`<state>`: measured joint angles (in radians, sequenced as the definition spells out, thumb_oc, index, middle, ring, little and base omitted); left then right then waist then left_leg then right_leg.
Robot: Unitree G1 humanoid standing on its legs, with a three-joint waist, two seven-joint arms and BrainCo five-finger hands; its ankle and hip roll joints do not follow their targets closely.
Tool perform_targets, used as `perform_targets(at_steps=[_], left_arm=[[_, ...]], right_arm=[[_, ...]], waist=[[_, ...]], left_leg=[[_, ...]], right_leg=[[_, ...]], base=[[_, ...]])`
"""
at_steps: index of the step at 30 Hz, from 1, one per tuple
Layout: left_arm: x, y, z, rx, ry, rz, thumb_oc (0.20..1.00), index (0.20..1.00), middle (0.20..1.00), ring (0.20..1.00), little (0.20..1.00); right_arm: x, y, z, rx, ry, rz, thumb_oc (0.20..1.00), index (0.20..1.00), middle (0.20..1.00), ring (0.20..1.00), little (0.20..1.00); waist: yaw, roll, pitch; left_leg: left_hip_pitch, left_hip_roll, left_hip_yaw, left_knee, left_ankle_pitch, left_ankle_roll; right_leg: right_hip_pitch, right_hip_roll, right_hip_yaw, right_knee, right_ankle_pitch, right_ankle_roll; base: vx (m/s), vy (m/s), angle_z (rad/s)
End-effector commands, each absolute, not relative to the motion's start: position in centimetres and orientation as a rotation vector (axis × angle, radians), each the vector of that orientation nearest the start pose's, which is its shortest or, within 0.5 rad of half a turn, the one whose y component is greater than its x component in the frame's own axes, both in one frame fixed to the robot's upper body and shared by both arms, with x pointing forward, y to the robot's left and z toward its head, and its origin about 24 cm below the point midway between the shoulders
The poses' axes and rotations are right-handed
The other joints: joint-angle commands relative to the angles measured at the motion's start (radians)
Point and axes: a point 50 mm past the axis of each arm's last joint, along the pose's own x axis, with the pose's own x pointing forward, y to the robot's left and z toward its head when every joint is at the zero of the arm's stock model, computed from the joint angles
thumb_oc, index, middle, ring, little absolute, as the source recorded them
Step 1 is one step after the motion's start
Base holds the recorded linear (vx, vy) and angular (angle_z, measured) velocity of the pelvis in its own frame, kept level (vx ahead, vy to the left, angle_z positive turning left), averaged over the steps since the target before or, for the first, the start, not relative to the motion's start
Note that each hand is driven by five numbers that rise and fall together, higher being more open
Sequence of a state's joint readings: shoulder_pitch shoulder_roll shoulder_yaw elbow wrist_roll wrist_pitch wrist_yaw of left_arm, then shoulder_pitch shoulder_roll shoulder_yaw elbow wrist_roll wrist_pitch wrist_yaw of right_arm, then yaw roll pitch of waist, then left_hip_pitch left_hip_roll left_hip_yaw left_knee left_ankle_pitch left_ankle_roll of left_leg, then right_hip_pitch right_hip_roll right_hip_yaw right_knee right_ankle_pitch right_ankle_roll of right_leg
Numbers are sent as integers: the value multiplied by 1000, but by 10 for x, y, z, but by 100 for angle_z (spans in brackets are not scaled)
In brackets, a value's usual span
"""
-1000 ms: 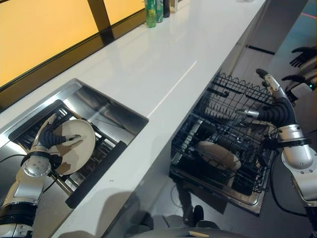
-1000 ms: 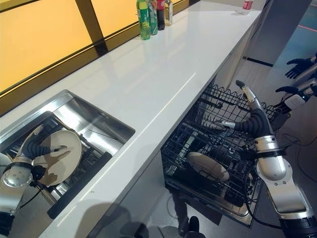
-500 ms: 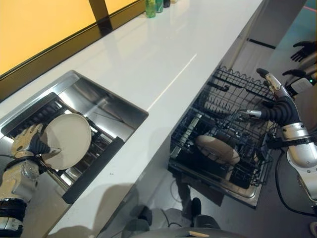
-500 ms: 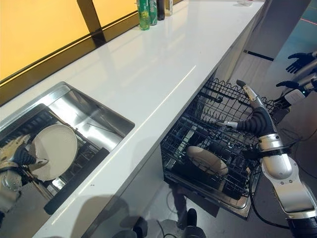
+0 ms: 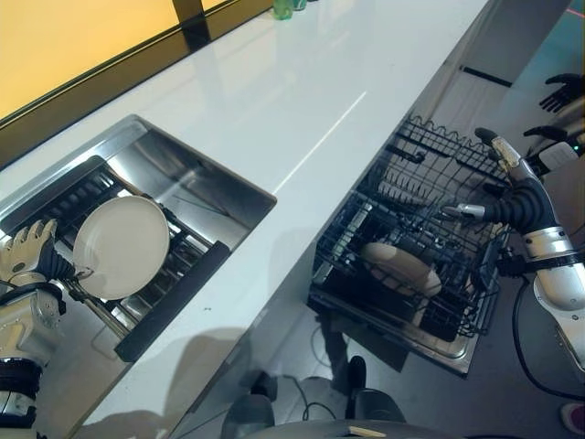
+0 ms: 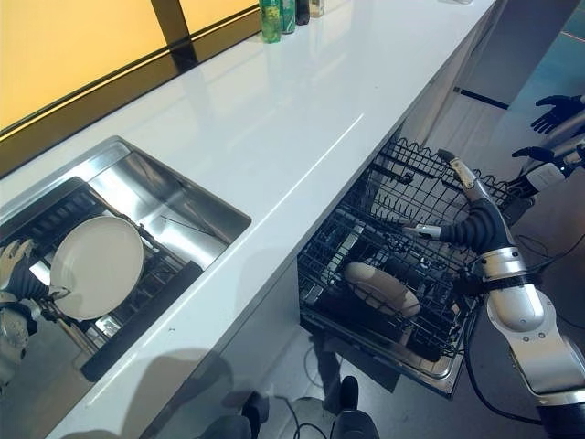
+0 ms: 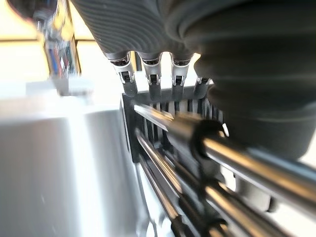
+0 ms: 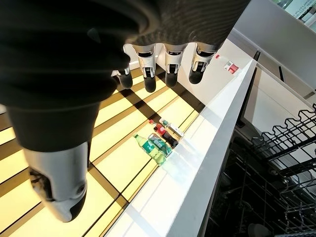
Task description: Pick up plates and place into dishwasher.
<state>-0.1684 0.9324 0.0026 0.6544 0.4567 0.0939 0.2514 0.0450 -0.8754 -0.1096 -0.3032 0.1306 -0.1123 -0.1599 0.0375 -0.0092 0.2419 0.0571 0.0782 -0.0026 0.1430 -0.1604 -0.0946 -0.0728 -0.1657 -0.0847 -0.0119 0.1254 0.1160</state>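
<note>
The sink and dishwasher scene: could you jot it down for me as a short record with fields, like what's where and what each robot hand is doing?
Sink: set into the white counter, with a dark rack inside
Plate in sink: white, lying flat on the rack
Left robot hand: beside that plate, fingers straight, holding nothing
Dishwasher rack: black wire, pulled out below the counter
Plate in dishwasher: already lying in the rack
Right robot hand: above the rack, open and empty
Bottles: far end of the counter

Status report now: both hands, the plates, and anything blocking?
Left hand open beside white plate, which lies flat on sink rack. Right hand open above dishwasher rack. One plate already inside. Nothing blocking.
</note>
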Motion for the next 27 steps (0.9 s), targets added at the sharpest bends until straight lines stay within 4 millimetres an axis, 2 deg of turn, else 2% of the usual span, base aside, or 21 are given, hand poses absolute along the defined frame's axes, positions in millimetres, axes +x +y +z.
perform_targets(at_steps=[1, 5, 7, 9, 14, 20, 25, 27], left_arm=[[237, 430, 103, 1159, 486, 497, 1000, 1000, 1000, 1000, 1000], [243, 413, 74, 563, 457, 376, 1000, 1000, 1000, 1000, 1000], [240, 406, 57, 384, 457, 348, 1000, 1000, 1000, 1000, 1000], [241, 399, 49, 316, 451, 326, 1000, 1000, 1000, 1000, 1000], [242, 397, 45, 305, 487, 301, 1000, 1000, 1000, 1000, 1000], [234, 402, 35, 370, 639, 233, 1000, 1000, 1000, 1000, 1000], [230, 417, 45, 626, 701, 297, 1000, 1000, 1000, 1000, 1000], [231, 422, 52, 646, 714, 310, 1000, 1000, 1000, 1000, 1000]], right_arm=[[228, -253, 200, -737, -525, -40, 1000, 1000, 1000, 1000, 1000], [227, -252, 199, -734, -512, -39, 1000, 1000, 1000, 1000, 1000], [227, -249, 195, -740, -503, -31, 1000, 1000, 1000, 1000, 1000], [227, -249, 195, -742, -503, -27, 1000, 1000, 1000, 1000, 1000], [228, -249, 199, -738, -507, -33, 1000, 1000, 1000, 1000, 1000], [226, -246, 200, -734, -508, -34, 1000, 1000, 1000, 1000, 1000], [227, -246, 203, -736, -506, -33, 1000, 1000, 1000, 1000, 1000], [227, -246, 204, -733, -510, -33, 1000, 1000, 1000, 1000, 1000]], waist=[[-17, -44, -93], [-19, -44, -96], [-24, -41, -96], [-25, -42, -94], [-23, -47, -88], [-23, -46, -88], [-23, -43, -88], [-22, -43, -87]], left_leg=[[-177, 66, -19, 157, 33, -74], [-170, 76, -12, 153, 38, -74], [-166, 82, -10, 156, 38, -76], [-171, 87, -7, 162, 40, -80], [-188, 100, -4, 169, 48, -90], [-203, 108, -3, 172, 57, -94], [-209, 112, -1, 175, 63, -99], [-210, 112, -2, 172, 66, -101]], right_leg=[[51, -156, 85, 156, -153, 146], [62, -159, 84, 152, -155, 146], [69, -158, 86, 150, -156, 146], [70, -158, 86, 147, -155, 146], [74, -156, 80, 135, -151, 146], [77, -153, 77, 123, -147, 146], [84, -152, 78, 116, -147, 146], [86, -150, 81, 113, -148, 146]], base=[[0, 0, 0], [21, 8, 1], [46, 18, 2], [0, 0, 0], [-6, -25, -1], [-9, -25, 3], [-5, -4, -1], [0, 0, 0]])
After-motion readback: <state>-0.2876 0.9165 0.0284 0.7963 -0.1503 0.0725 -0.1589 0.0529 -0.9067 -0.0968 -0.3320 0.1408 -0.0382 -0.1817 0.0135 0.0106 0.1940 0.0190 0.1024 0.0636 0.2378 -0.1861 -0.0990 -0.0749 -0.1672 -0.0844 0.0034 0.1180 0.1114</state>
